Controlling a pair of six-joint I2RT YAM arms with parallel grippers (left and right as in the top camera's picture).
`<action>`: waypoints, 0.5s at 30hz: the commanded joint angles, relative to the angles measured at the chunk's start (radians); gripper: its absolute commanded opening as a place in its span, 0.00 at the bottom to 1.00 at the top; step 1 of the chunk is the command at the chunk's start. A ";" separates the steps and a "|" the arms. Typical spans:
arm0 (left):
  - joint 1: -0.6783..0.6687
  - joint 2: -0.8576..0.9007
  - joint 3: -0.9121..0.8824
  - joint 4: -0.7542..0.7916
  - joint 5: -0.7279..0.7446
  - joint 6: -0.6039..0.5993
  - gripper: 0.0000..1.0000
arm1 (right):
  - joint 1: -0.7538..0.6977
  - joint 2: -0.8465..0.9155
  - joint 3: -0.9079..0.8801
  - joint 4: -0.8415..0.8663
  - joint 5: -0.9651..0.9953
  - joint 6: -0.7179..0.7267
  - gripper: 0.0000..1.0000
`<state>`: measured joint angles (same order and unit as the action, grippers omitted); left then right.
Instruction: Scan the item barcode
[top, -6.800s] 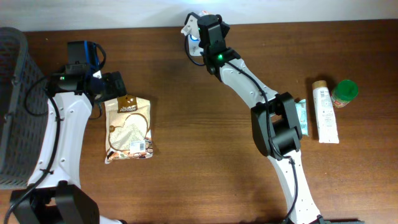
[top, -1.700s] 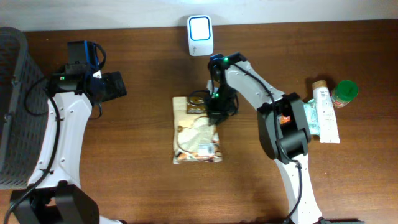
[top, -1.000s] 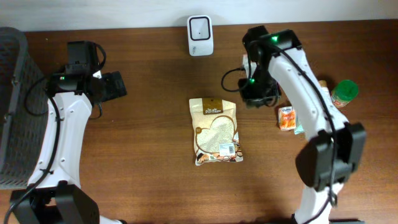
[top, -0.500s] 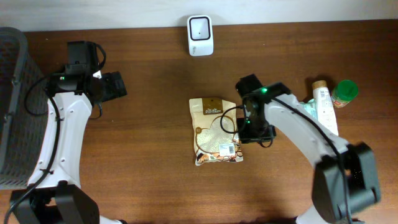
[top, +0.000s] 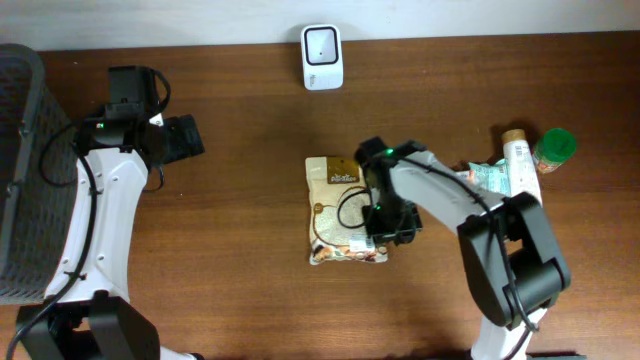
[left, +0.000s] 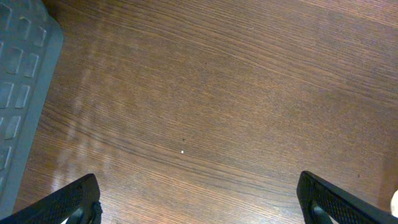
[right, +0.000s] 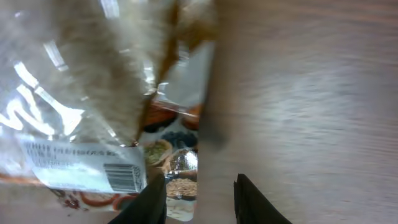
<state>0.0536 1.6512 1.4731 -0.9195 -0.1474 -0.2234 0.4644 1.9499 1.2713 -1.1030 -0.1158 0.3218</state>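
Note:
The item, a clear bag of grains (top: 340, 205) with a brown label, lies flat at the table's middle. Its barcode (right: 121, 177) faces up on a white sticker near the lower right corner. My right gripper (top: 388, 225) hovers over that corner. In the blurred right wrist view my right gripper (right: 200, 202) is open, one finger (right: 152, 199) over the bag and the other above bare wood, with the bag's edge between them. The white scanner (top: 322, 43) stands at the back edge. My left gripper (top: 185, 137) hangs wide open over bare wood (left: 199, 205), far left of the bag.
A dark mesh basket (top: 20, 170) fills the far left edge, and its grey corner (left: 22, 93) shows in the left wrist view. At the right lie a white tube (top: 520, 170), a green-lidded jar (top: 553, 148) and a small packet (top: 487, 178).
My right arm has swung from the back right, past the bag's right edge, to over its lower right corner. The bag has moved from the left to the table's middle. The left arm has not moved.

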 joint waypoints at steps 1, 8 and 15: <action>0.002 -0.004 0.014 0.002 -0.007 0.019 0.99 | 0.080 0.003 -0.003 0.017 -0.015 0.010 0.32; 0.002 -0.004 0.014 0.002 -0.007 0.019 0.99 | 0.131 0.003 0.033 0.073 -0.117 -0.026 0.38; 0.002 -0.004 0.014 0.002 -0.007 0.019 0.99 | 0.146 0.008 0.054 0.296 -0.236 0.055 0.38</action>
<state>0.0536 1.6512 1.4731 -0.9195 -0.1471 -0.2234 0.5964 1.9499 1.3056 -0.8604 -0.2913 0.3183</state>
